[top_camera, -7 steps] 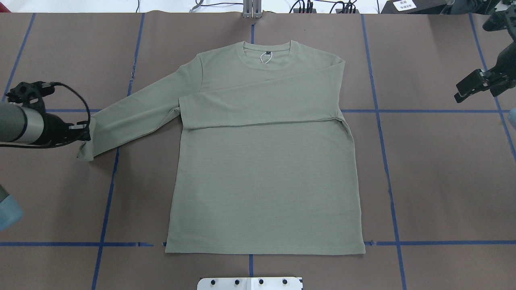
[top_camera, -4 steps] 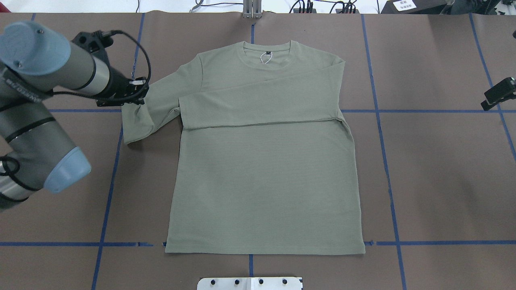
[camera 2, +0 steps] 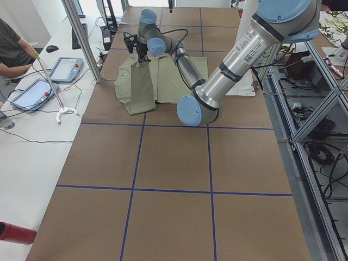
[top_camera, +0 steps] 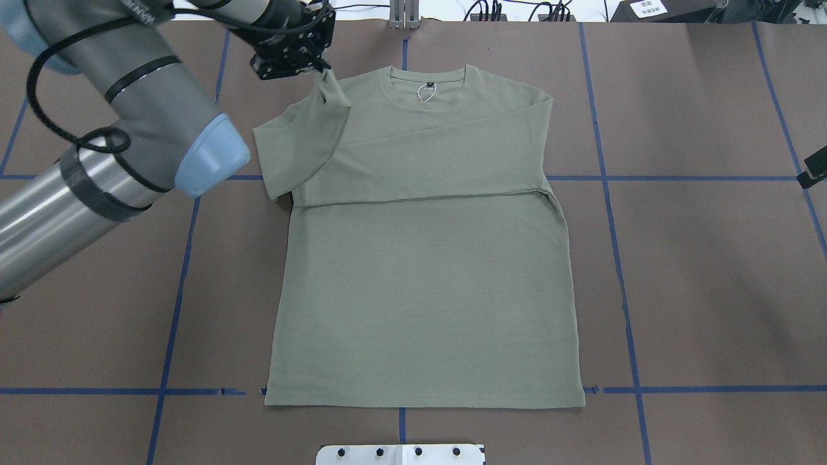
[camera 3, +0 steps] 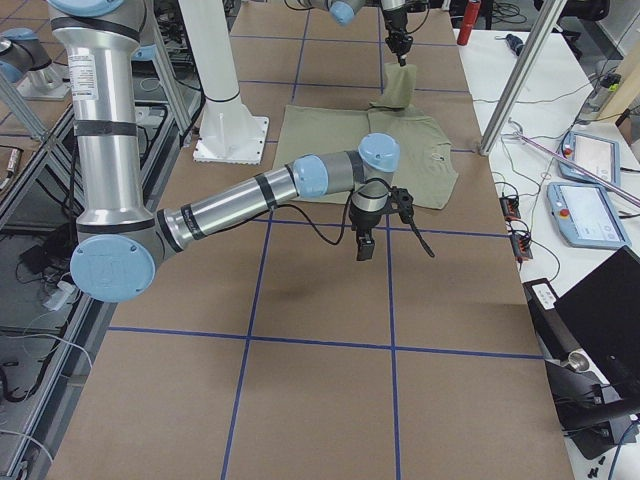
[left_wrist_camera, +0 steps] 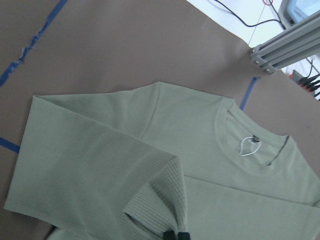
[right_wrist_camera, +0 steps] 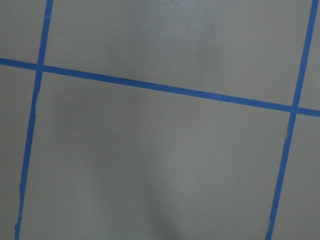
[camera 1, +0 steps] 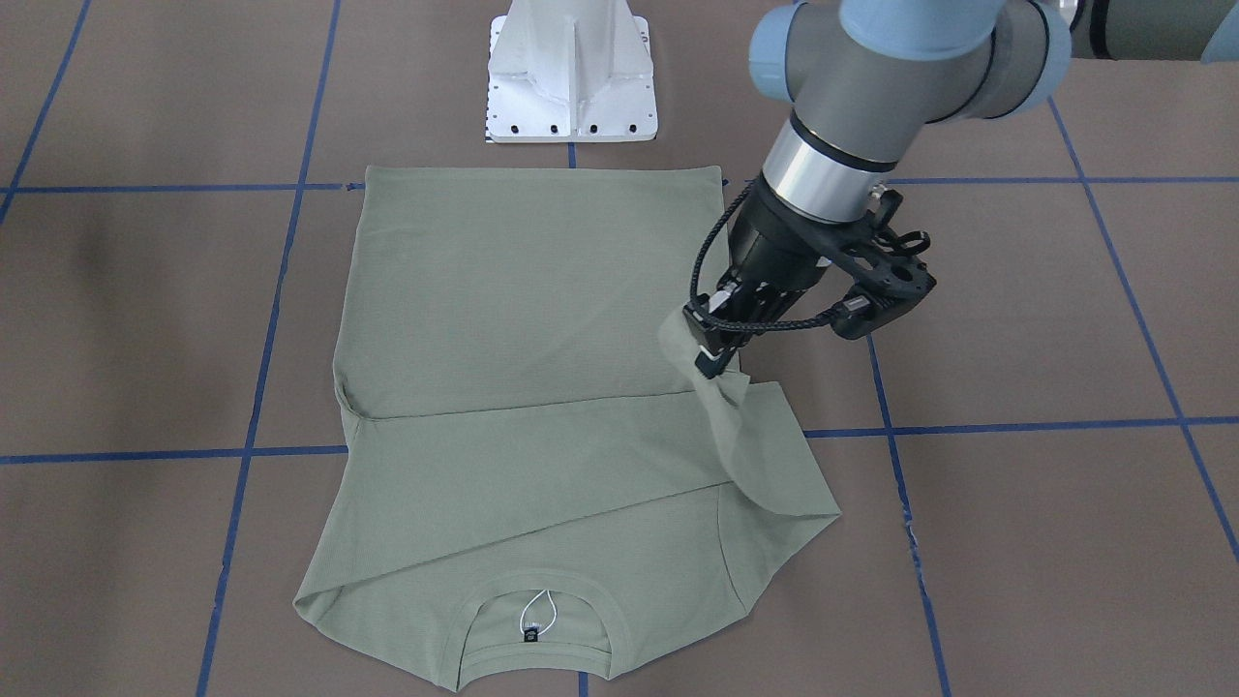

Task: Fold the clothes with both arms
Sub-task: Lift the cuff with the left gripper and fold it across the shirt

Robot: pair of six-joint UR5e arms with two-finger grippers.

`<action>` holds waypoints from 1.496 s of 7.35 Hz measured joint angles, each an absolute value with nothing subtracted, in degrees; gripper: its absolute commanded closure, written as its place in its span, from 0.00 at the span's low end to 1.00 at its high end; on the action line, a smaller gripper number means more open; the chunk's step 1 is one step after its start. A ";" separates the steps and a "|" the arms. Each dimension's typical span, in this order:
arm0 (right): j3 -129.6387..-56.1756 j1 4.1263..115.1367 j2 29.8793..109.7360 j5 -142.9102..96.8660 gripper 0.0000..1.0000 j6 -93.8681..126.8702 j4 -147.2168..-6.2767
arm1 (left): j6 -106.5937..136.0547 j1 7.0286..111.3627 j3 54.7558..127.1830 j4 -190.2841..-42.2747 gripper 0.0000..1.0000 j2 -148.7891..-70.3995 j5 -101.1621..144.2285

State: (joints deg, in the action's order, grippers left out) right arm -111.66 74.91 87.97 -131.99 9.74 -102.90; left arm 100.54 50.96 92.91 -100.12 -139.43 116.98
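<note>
1. The shirt (top_camera: 420, 290) lies flat on the brown desk (top_camera: 711, 290). Its hem is toward the robot and its collar (top_camera: 428, 77) is on the far side. A black label with a white loop (top_camera: 424, 94) shows inside the neck.
2. The sleeve on the robot's right (top_camera: 420, 168) is folded across the chest. Its end reaches the body's opposite edge.
3. The left hand (top_camera: 321, 68) is clenched on the cuff of the other sleeve (top_camera: 300, 142) and holds it raised over the shoulder, near the collar.
4. That sleeve hangs from the hand and doubles back on itself. Its lower fold rests on the desk just beside the body.
5. In the left wrist view, the fingertips (left_wrist_camera: 171, 236) pinch the ribbed cuff at the bottom edge of the picture, with the collar beyond.
6. The right hand (camera 3: 364, 248) hangs over bare desk on the robot's right, well apart from the shirt. I cannot tell whether it is clenched or released.
7. The right wrist camera sees only brown desk crossed by blue tape (right_wrist_camera: 165, 89).
8. A white base (camera 1: 571, 73) stands just past the hem.
</note>
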 measured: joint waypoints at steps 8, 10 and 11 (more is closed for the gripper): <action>-111.70 74.97 88.28 -132.19 0.00 10.03 -102.92 | 119.61 35.62 69.80 -115.43 1.00 -156.23 106.60; -111.74 74.97 88.10 -132.21 0.00 10.17 -102.92 | 119.94 33.40 65.84 -117.74 1.00 -157.80 103.80; -111.77 74.97 87.87 -132.24 0.00 10.24 -102.92 | 120.63 31.76 63.02 -118.48 0.02 -159.75 102.16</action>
